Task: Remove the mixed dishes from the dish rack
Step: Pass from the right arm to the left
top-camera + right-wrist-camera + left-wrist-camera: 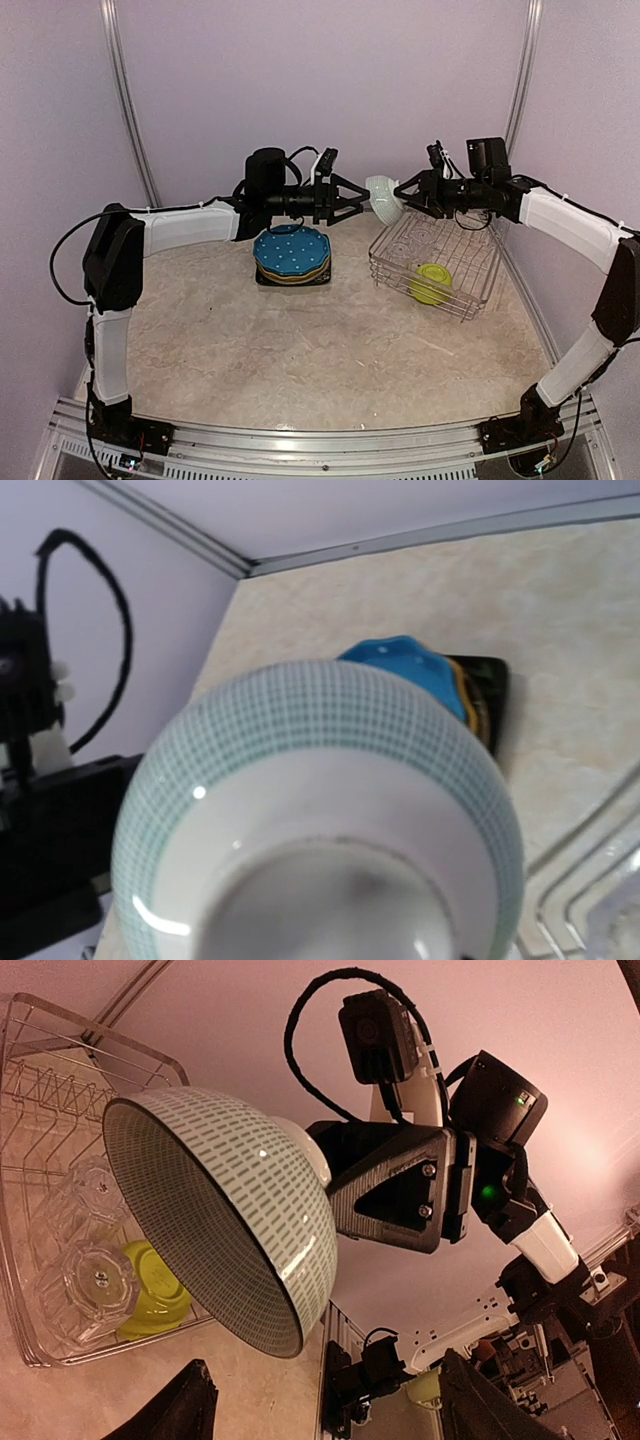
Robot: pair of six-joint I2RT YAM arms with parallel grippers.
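My right gripper (402, 193) is shut on the foot of the pale grey-green bowl (383, 198), holding it on its side in the air above the dish rack's (470, 305) left end. The bowl (320, 820) fills the right wrist view and hides the fingers. My left gripper (358, 200) is open, level with the bowl and just left of its rim; the bowl (220, 1220) hangs ahead of its fingers (190, 1405). A lime-green bowl (432, 283) and two clear glasses (90, 1280) lie in the rack. The blue dotted plate (291, 250) tops a stack on the black square plate (322, 280).
The plate stack sits on the table left of the rack, below my left gripper. The rack stands close to the right wall (580, 130). The back wall (320, 80) runs just behind both grippers.
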